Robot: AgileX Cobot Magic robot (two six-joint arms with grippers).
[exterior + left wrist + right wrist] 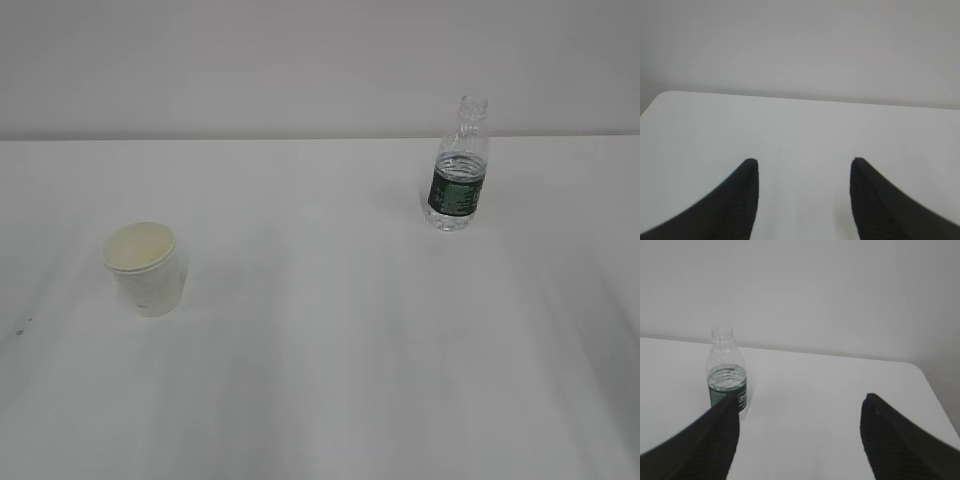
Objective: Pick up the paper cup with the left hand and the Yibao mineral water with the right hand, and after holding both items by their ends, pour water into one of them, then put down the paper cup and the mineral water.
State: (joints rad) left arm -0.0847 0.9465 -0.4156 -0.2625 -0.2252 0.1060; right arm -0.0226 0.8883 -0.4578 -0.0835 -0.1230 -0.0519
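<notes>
The white paper cup (147,268) stands upright on the white table at the left of the exterior view, with its cream inside showing. The Yibao mineral water bottle (458,168) stands upright at the back right, clear, uncapped, with a dark green label and water up to the label's top. It also shows in the right wrist view (726,374), ahead of and just behind the left fingertip. My right gripper (799,400) is open and empty. My left gripper (804,161) is open and empty over bare table; the cup is out of its view. Neither arm shows in the exterior view.
The white table (330,340) runs back to a plain grey-white wall. Its far left corner (665,95) shows in the left wrist view and its far right corner (915,365) in the right wrist view.
</notes>
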